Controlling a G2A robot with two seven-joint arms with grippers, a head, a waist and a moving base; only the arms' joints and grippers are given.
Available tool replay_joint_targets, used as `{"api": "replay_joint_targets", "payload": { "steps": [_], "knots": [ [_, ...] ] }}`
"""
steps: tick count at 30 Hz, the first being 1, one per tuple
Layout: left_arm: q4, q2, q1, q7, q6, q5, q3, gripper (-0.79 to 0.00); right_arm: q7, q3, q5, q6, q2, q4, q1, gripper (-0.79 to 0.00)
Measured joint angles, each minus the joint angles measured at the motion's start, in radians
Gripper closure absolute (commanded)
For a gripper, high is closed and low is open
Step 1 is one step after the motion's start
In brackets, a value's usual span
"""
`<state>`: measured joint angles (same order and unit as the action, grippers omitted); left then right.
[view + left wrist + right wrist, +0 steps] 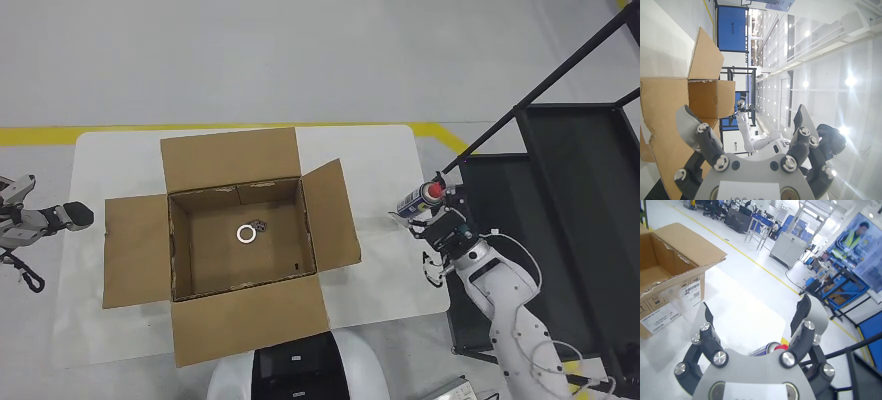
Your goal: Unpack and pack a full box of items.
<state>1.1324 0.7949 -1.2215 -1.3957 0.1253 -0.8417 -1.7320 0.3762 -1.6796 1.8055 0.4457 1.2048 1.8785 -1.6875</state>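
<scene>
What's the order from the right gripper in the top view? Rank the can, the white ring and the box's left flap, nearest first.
1. Can, beside the right gripper, at the table's right edge.
2. White ring, on the box floor.
3. Left flap, on the box's far side.

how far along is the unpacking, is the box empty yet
Mostly unpacked, it seems. The box stands open and nearly empty; a white ring and a small dark item lie on its floor. In hand: nothing, both the left gripper and right gripper are open, a red-capped can beside the right one. Left: those two items, then repacking.
</scene>
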Motion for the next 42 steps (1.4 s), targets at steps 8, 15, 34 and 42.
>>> {"api": "replay_joint_targets", "payload": {
  "steps": [8,15,34,42],
  "knots": [
    [0.0,0.0,0.0,0.0,0.0,0.0,0.0,-0.785,-0.251,0.16,-0.011,0.271,-0.006,0.111,0.184,-0.785],
    [0.0,0.0,0.0,0.0,0.0,0.0,0.0,-0.785,-0.461,0.304,-0.186,0.331,0.011,0.019,0.297,-0.785],
    [0.0,0.0,0.0,0.0,0.0,0.0,0.0,-0.785,-0.574,0.381,-0.198,0.405,0.012,0.09,0.351,-0.785],
    [0.0,0.0,0.0,0.0,0.0,0.0,0.0,-0.785,-0.974,0.649,-0.431,0.352,0.066,-0.032,0.637,-0.785]
  ]
}}
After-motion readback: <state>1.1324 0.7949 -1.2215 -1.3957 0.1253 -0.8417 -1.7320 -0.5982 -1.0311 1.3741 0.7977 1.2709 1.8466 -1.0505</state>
